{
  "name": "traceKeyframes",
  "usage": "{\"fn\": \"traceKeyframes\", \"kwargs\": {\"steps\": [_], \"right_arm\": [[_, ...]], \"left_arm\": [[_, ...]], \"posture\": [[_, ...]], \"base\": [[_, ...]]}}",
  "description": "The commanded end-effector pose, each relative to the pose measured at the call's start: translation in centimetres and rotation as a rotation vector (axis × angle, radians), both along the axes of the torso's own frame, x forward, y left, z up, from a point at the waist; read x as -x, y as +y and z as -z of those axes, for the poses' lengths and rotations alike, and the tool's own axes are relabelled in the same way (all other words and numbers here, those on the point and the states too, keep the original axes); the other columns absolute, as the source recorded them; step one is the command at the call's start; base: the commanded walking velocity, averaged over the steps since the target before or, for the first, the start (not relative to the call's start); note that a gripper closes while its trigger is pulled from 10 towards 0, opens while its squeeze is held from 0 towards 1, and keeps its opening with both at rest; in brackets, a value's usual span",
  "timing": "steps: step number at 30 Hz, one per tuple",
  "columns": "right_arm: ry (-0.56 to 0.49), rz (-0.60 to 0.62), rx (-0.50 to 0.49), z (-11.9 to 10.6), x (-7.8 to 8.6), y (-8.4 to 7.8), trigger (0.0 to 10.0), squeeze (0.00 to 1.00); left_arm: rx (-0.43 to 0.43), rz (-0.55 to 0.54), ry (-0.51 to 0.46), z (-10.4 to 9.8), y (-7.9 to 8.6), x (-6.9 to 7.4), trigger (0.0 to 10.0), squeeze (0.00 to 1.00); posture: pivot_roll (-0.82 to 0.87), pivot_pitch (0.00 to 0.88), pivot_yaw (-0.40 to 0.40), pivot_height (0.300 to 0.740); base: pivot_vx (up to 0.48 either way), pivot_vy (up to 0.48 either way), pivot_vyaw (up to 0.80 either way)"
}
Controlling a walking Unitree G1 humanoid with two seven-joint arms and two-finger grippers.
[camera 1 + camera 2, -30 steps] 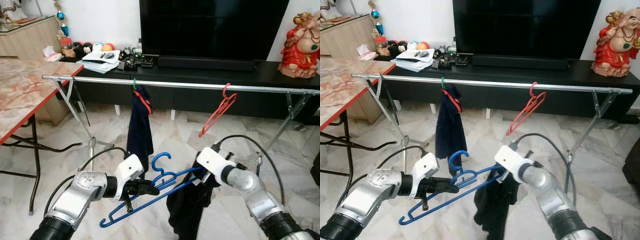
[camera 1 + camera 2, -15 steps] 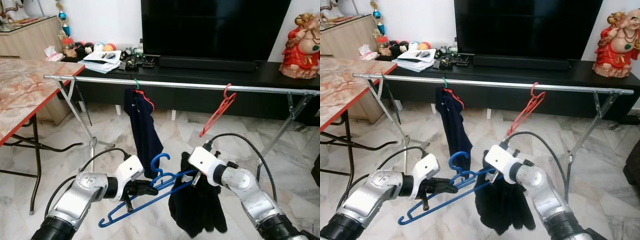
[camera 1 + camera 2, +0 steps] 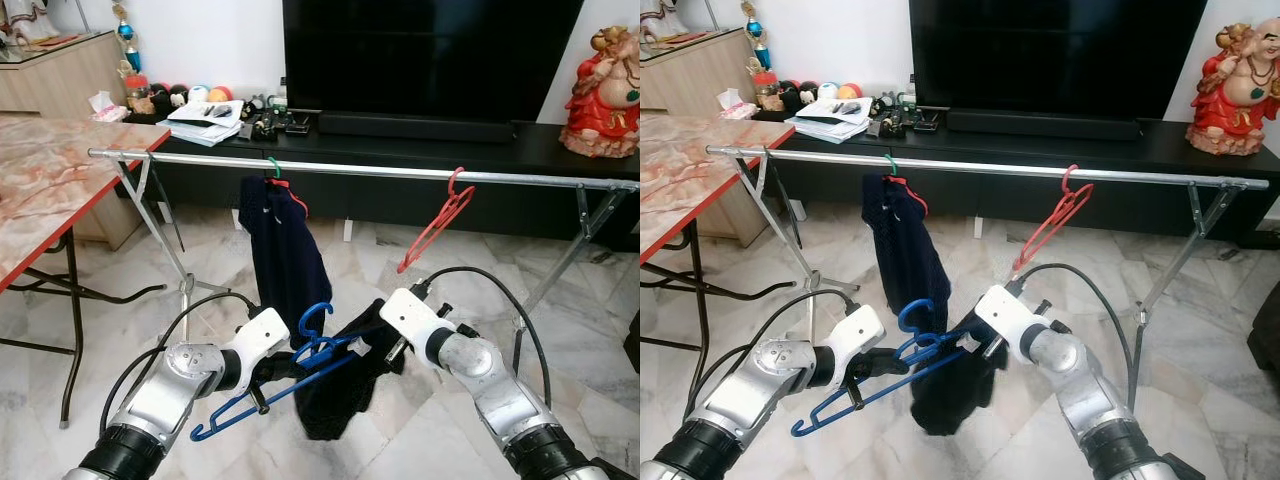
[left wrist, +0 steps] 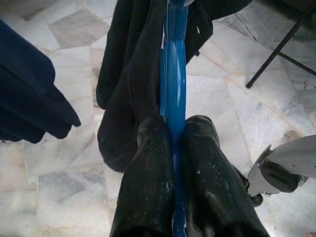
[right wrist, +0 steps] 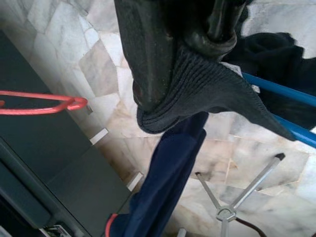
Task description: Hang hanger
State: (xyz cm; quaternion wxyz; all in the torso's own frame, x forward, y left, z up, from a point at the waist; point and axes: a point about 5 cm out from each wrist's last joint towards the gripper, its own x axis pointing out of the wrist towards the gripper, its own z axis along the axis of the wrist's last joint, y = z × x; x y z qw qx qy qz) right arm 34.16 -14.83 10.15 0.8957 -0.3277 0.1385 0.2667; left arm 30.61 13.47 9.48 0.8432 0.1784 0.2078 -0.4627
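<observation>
A blue plastic hanger [image 3: 262, 393] is held low in front of me, its hook [image 3: 315, 319] pointing up. My left gripper [image 3: 283, 372] is shut on the hanger's bar, which passes between the black fingers [image 4: 148, 192]. A black garment [image 3: 335, 385] hangs partly over the hanger's right end. My right gripper [image 3: 388, 348] is shut on the garment's ribbed edge [image 5: 197, 84]. Above runs the silver clothes rail [image 3: 400, 172]. A dark navy garment [image 3: 285, 255] hangs from it on a hanger, and an empty red hanger [image 3: 438, 222] hangs further right.
A marble-topped table [image 3: 45, 180] with a red edge stands at the left. Behind the rail is a black TV bench [image 3: 560, 150] with a large TV [image 3: 430, 55], papers and a red figurine [image 3: 603, 90]. The rail's folding legs [image 3: 165, 240] stand on the marble floor.
My right gripper has pulled the black garment up and left along the blue hanger, so it hangs shorter and bunched. The blue hanger has tilted and risen a little. The navy garment has swung.
</observation>
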Motion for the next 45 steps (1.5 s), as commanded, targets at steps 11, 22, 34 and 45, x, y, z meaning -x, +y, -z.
{"fn": "traceKeyframes", "kwargs": {"steps": [11,22,34,45], "right_arm": [[-0.004,-0.310,-0.224,-3.3,1.9,4.8,10.0,0.00],[0.011,-0.064,-0.204,-2.1,0.3,2.7,10.0,0.00],[0.021,0.135,-0.166,-0.9,-0.5,0.2,10.0,0.00],[0.006,0.225,-0.113,0.1,-0.9,-0.8,10.0,0.00]], "left_arm": [[0.051,-0.003,-0.082,-1.1,-1.3,-0.9,10.0,0.00],[0.066,0.010,-0.066,-0.9,-1.4,-0.6,10.0,0.00],[0.051,0.032,-0.046,-0.8,-0.6,-0.1,10.0,0.00],[0.024,0.030,-0.044,-1.1,0.3,0.1,10.0,0.00]], "posture": [[0.10,0.002,0.018,0.740],[0.11,0.000,0.015,0.740],[0.11,0.000,0.016,0.740],[0.11,0.000,0.016,0.740]], "base": [[0.000,0.000,0.00],[0.000,0.000,0.00],[0.000,0.000,0.00],[0.000,0.000,0.00]]}}
